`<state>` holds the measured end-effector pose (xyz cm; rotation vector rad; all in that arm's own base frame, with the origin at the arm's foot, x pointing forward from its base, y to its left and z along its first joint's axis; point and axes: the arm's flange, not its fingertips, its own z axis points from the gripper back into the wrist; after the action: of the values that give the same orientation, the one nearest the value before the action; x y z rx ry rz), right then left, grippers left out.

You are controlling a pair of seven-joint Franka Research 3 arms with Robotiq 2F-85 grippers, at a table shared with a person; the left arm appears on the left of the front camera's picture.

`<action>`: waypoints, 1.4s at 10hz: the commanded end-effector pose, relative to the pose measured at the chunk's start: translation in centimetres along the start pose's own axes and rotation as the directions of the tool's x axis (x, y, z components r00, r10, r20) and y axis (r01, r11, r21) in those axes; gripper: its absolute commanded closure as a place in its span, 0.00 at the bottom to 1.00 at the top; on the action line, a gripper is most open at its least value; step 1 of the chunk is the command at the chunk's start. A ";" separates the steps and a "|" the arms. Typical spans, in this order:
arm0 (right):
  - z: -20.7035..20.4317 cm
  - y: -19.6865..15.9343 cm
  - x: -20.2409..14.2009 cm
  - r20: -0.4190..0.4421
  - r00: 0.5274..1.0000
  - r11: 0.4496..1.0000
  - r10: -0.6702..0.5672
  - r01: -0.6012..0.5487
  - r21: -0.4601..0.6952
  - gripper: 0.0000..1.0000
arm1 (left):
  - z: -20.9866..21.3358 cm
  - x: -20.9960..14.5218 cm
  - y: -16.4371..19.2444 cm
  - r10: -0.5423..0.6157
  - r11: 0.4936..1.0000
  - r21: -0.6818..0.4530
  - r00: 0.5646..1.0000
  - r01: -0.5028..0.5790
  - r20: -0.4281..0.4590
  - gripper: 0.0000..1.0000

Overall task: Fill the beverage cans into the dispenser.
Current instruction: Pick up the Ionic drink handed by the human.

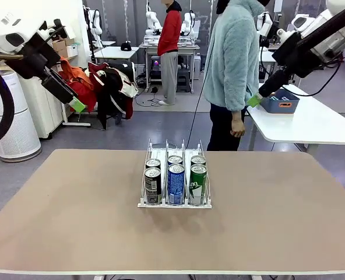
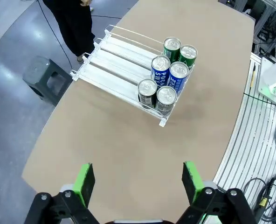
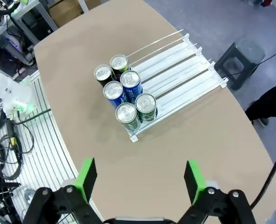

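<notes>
- Front view: the left gripper (image 1: 75, 104) is hanging high up at the far left and the right gripper (image 1: 254, 100) high at the far right. Both are well apart from the table (image 1: 73, 221), and neither is carrying anything.
- The dispenser (image 1: 166, 143) is sitting mid-table with six cans (image 1: 176, 182) bunched at its near end: black on the left, blue in the middle, green on the right.
- A person (image 1: 233, 58) is standing just past the far edge. If an arm is reaching toward the far end of the lanes, it's risking a bump with that person's hand.
- Both arms are well apart for now, but coming down together on the same middle spot would be asking for a clash.
- Left wrist view: the left gripper (image 2: 138, 175) is spread wide and empty, looking down at the dispenser (image 2: 114, 60) from well above.
- The cans (image 2: 168, 74) are touching front to back, with only narrow gaps between lanes, so there's little room for a finger. A wide jaw dropping in there is probably going to shove or tip a neighbour.
- Right wrist view: the right gripper (image 3: 139, 175) is also spread wide and holding nothing.
- The dispenser (image 3: 180, 70) is looking light to me, so nudging the cans (image 3: 124, 95) could be sliding the whole rack across the table.
- Those cans are slim and tall, so I'm guessing one placed tilted in the bare far part of a lane is toppling over.
</notes>
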<state>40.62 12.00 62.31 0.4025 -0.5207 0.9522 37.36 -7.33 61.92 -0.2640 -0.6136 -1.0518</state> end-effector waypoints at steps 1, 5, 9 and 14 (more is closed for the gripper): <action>-1.6 0.9 -0.2 -0.036 0.999 1.000 0.026 -0.025 0.016 0.00 | -1.1 0.1 -0.1 -0.009 0.999 -0.044 1.000 0.009 0.000 0.00; -1.6 1.1 0.2 -0.035 0.999 1.000 0.017 -0.017 0.005 0.00 | -1.0 0.3 -0.3 -0.005 1.000 -0.019 1.000 0.004 -0.016 0.00; 7.2 0.5 5.2 0.080 0.973 0.967 0.216 -0.202 -0.156 0.00 | 10.2 4.8 2.7 -0.134 0.970 -0.179 0.975 0.166 0.176 0.00; 16.1 0.7 9.3 0.138 0.966 0.966 0.217 -0.193 -0.171 0.00 | 13.8 7.4 3.1 -0.131 0.990 -0.018 0.972 0.137 0.196 0.00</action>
<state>40.33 10.39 79.99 0.2712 -0.8078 1.0913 37.92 -4.28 78.72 -0.3866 -0.7938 -1.1838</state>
